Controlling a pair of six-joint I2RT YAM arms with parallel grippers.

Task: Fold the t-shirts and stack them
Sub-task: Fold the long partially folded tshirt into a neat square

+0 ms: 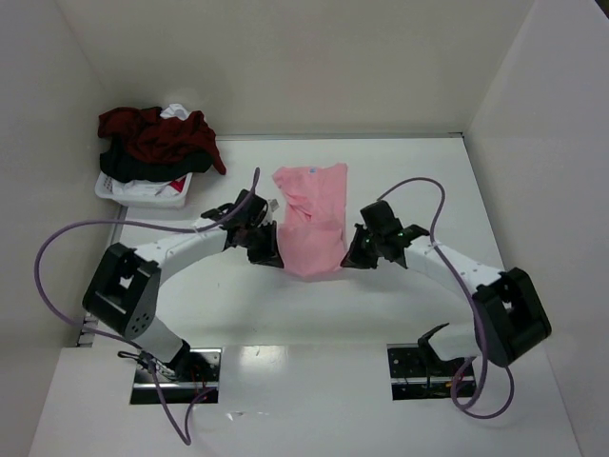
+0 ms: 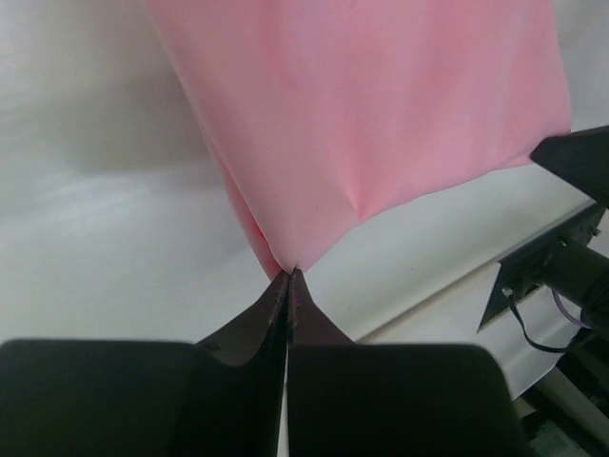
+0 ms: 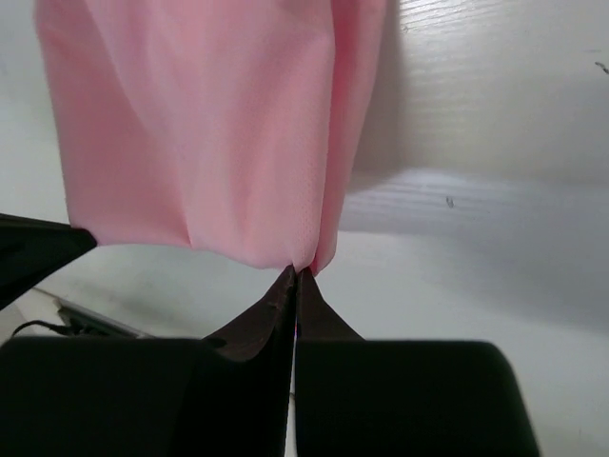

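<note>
On table (image 1: 428,171), grippers (image 1: 274,255) (image 1: 349,259) converged, pinching pink t-shirt (image 1: 314,214)

A t-shirt (image 1: 312,221) lies at the middle of the table (image 1: 419,171), between the two grippers. The left gripper (image 1: 269,253) is clamped on its near-left corner and the right gripper (image 1: 350,257) on its near-right corner. At the table's back-left corner, well apart from it, a heap of t-shirts (image 1: 157,138) sits on a basket (image 1: 143,193).
</note>
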